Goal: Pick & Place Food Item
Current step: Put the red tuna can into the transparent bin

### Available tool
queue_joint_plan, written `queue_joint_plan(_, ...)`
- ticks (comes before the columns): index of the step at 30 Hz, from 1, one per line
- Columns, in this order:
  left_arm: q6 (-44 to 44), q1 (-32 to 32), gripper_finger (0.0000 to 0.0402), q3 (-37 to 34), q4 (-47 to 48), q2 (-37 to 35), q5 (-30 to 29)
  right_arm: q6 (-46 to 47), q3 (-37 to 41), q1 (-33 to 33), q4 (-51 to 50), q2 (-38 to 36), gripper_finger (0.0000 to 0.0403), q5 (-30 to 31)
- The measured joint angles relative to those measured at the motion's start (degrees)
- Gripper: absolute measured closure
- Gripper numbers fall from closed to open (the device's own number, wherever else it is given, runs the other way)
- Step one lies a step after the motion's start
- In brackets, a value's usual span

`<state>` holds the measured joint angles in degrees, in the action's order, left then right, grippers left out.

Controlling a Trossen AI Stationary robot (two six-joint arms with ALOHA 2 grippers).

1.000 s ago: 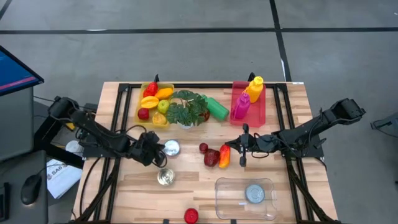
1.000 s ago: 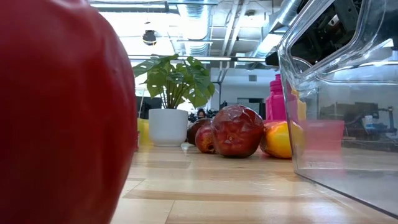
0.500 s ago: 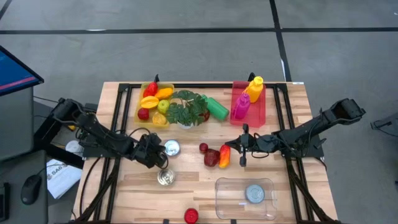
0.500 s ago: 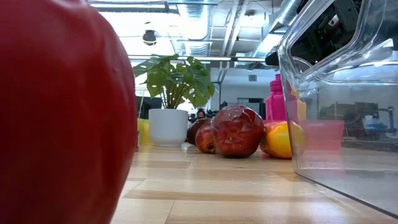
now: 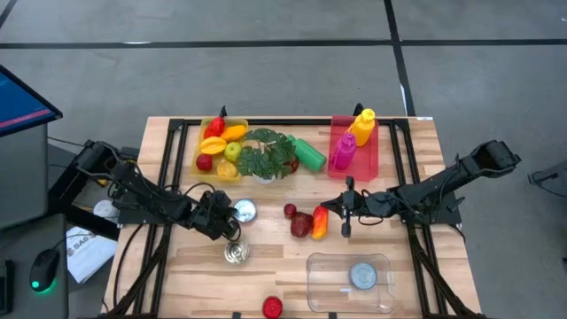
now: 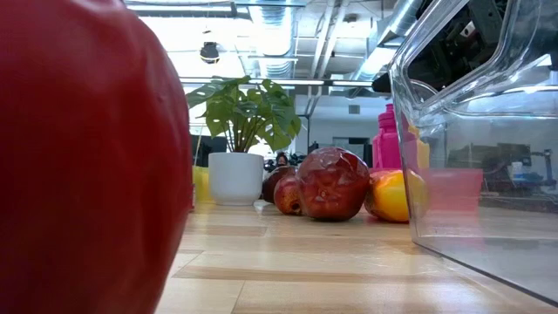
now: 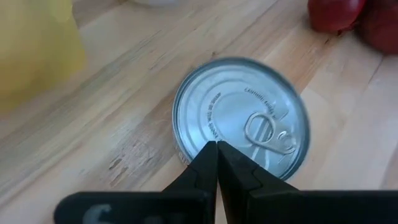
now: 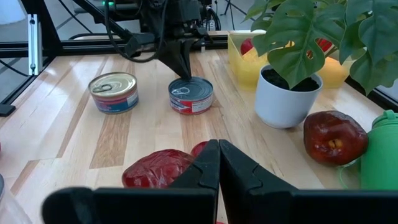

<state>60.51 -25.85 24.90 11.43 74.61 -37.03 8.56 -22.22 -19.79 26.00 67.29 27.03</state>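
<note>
Left gripper (image 5: 232,223), fingers pressed together and empty, hovered above a can (image 5: 244,210) left of table centre. Right gripper (image 5: 346,213), also pinched closed on nothing, sat beside the red fruit (image 5: 301,224) mid-table. Clear container (image 5: 349,283) lay at the near edge, open wood between.

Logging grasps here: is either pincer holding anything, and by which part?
Nothing is held. The left pincer is shut just above a tin can's lid; the right pincer is shut, empty, near the red fruit.

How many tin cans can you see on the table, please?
3: one under the left end effector, one nearer the front edge, one inside the clear container.
</note>
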Motion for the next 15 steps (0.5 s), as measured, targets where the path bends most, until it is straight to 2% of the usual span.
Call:
queue_joint_plan(8, -0.21, -0.11, 0.0402, -0.01, 1.88, -3.81, 0.10, 0.00, 0.00, 0.00, -0.07, 0.00, 0.0403, 0.00)
queue_joint_plan(15, 0.31, -0.11, 0.0402, -0.02, 3.20, -3.82, 3.14, 0.00, 0.00, 0.00, -0.09, 0.00, 0.0403, 0.00)
